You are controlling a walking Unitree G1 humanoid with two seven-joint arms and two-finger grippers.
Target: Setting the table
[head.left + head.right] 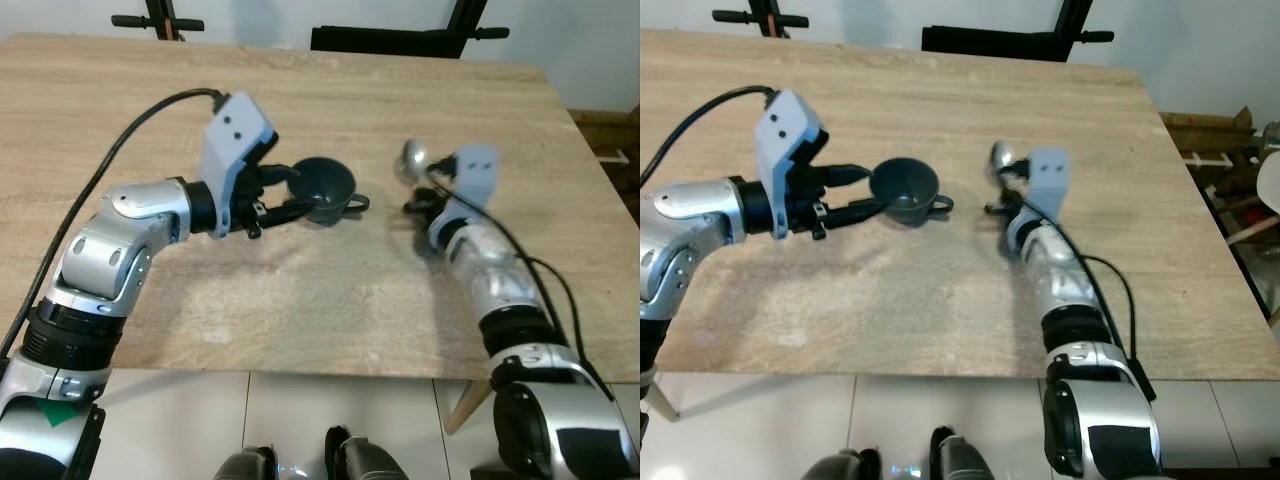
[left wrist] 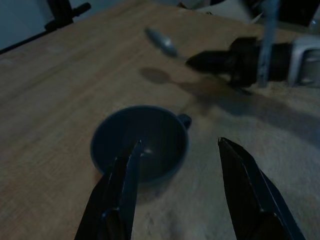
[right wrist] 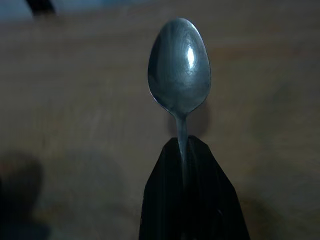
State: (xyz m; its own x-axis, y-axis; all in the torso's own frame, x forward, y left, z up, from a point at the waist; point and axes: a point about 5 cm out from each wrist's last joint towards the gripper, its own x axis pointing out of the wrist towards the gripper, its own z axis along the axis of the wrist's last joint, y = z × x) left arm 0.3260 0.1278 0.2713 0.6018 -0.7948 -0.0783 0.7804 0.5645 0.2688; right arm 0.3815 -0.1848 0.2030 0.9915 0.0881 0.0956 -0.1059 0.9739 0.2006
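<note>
The dark blue-grey cup point(image 1: 325, 187) sits upright on the wooden counter point(image 1: 300, 110), about mid-width and a little toward my left, its small handle point(image 1: 357, 204) pointing toward my right arm. My left hand point(image 1: 283, 193) is at the cup with its two black fingers spread apart: in the head views one finger reaches the rim on the far side and the other lies against the near side of the cup wall. From my left wrist view the cup point(image 2: 140, 142) lies just beyond the fingers point(image 2: 122, 185), one fingertip overlapping its rim and the other off to the handle's side, with open counter between them. I cannot tell whether either finger actually presses the cup.

To the right of the cup, well apart from it, I hold a metal teaspoon point(image 1: 412, 160) in my right hand point(image 1: 425, 198). The fingers are pressed together on the spoon's handle, and the bowl sticks out past the fingertips toward the far side of the counter, raised a little above the wood, with its shadow just beneath. My right wrist view shows the spoon bowl point(image 3: 179, 67) straight ahead of the clamped black fingers point(image 3: 165, 200), its neck pinched between them.

Beyond the far edge of the counter stand black metal frames point(image 1: 400, 38), and below the near edge is pale tiled floor point(image 1: 330, 400).
</note>
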